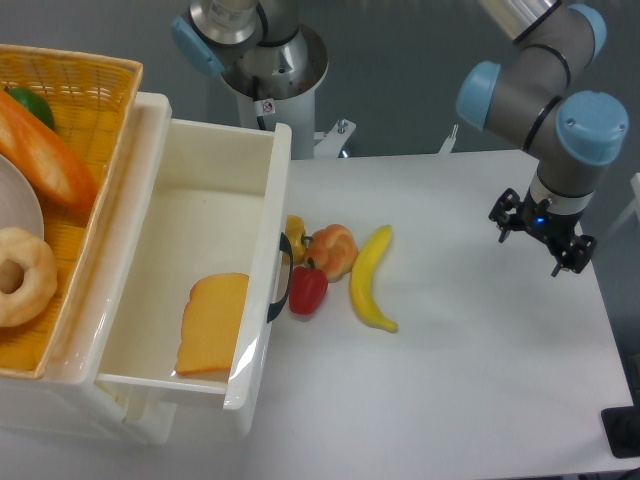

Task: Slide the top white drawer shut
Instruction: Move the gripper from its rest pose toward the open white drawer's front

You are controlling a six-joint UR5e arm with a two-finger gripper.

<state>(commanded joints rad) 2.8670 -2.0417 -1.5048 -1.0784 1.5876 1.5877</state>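
The top white drawer (262, 215) is pulled far out to the right from the white cabinet (120, 200). Its black curved handle (283, 280) faces right. An orange-yellow slice (213, 325) lies flat inside it. My gripper (530, 248) hangs over the table at the far right, well away from the drawer front, pointing down. Its two black fingertips (500, 228) stand apart with nothing between them. The lower drawer is hidden under the top one.
Right in front of the handle lie a red pepper (307, 290), a bread roll (333, 250), a small yellow item (295, 228) and a banana (372, 282). A yellow wicker basket (95, 95) with food sits on the cabinet. The robot base (265, 60) stands behind.
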